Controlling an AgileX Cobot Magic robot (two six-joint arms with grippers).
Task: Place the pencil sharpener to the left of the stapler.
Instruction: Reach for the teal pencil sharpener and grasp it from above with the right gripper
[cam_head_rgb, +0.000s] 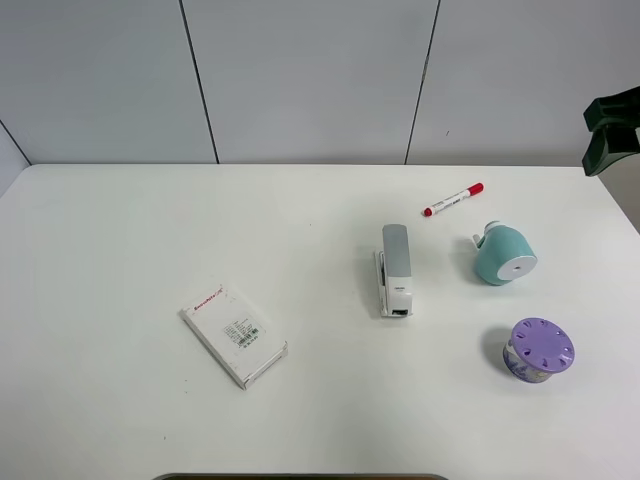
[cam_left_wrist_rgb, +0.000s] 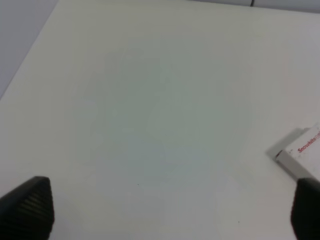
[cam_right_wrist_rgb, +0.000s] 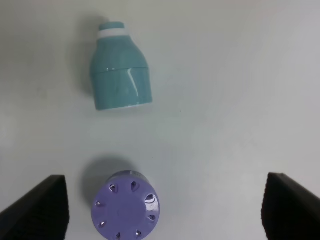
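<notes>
The sharpener (cam_head_rgb: 505, 255) lies on its side on the bench (cam_head_rgb: 150, 250), to the right of the stapler (cam_head_rgb: 395, 270) and apart from it. A red marker (cam_head_rgb: 452, 199) is behind it and a purple pot (cam_head_rgb: 540, 350) is in front of it. Neither one touches it. Its flat white face looks toward the front of the bench and its small nub points toward the back.

The right hand (cam_right_wrist_rgb: 167, 210) is wide open and holds nothing. In its own view, the sharpener (cam_right_wrist_rgb: 120, 82) is beyond the fingers, past the pot (cam_right_wrist_rgb: 125, 207). The left hand (cam_left_wrist_rgb: 167, 207) is also wide open and empty. It is over bare bench, with only a corner of a white box (cam_left_wrist_rgb: 300, 152) near it.

The sharpener looks like hard, glossy plastic, so I judge it to be stiff and probably light, but slippery. Because it is round and lies on its side, it may roll if it is pushed from one side only. The best place to take it seems to be the wide teal part near the white face, with one finger on each side. The narrow nub end gives less surface. The pot is near, so the fingers need care. The place left of the stapler, before the box (cam_head_rgb: 233, 333), is free.
</notes>
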